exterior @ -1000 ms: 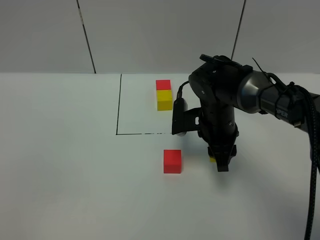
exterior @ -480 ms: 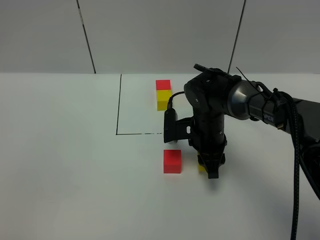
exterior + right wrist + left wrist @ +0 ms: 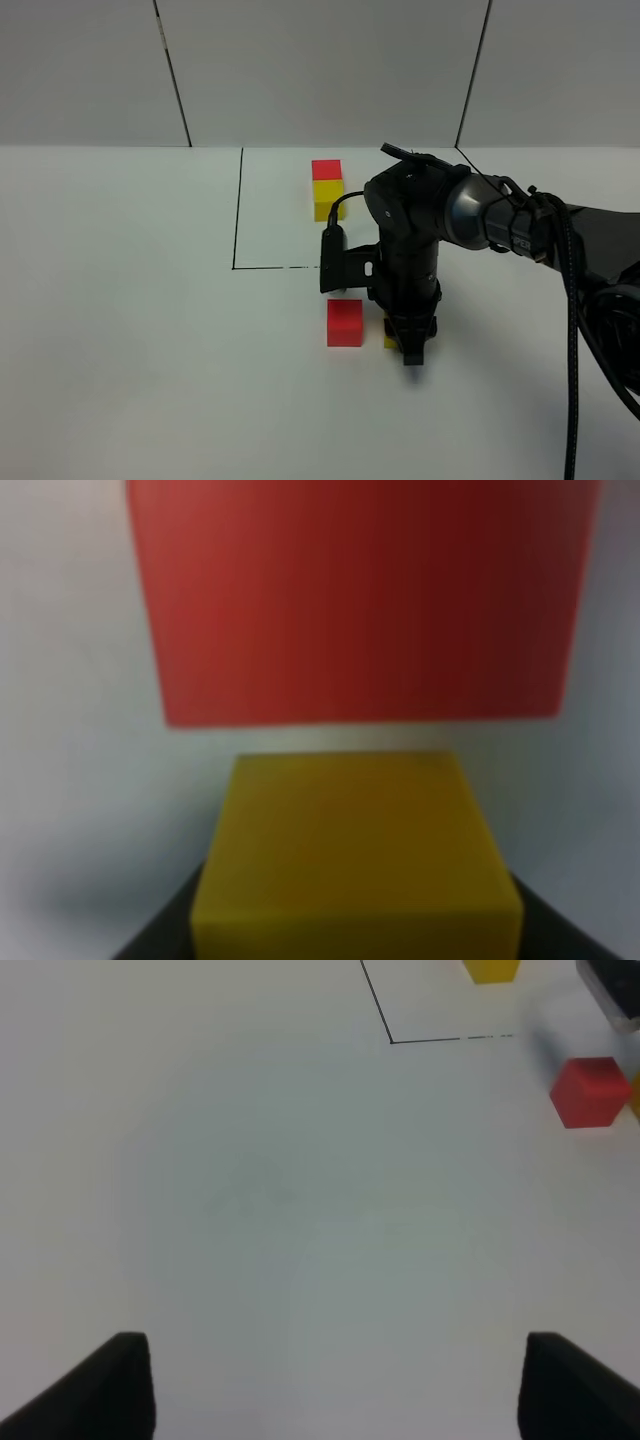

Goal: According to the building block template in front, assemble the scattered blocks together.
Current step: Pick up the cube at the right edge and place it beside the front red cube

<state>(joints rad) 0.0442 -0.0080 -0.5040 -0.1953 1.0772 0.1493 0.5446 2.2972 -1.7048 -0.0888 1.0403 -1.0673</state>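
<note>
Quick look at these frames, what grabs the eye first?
The black right gripper dominates mid-table, clamped on the yellow cube right beside the red cube, with a narrow gap between them. Behind them, the red-yellow template sits inside the black lines.

Just a plain white table point(image 3: 120, 360) filling the lower part of the frame, and pale wall panels point(image 3: 320, 70) across the top, split by two dark slanted seams point(image 3: 172, 75).

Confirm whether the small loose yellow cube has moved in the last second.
Yes. Held in the right gripper, the small yellow cube has shifted left in the exterior high view, toward the loose red cube, which stayed put; a gap remains.
</note>
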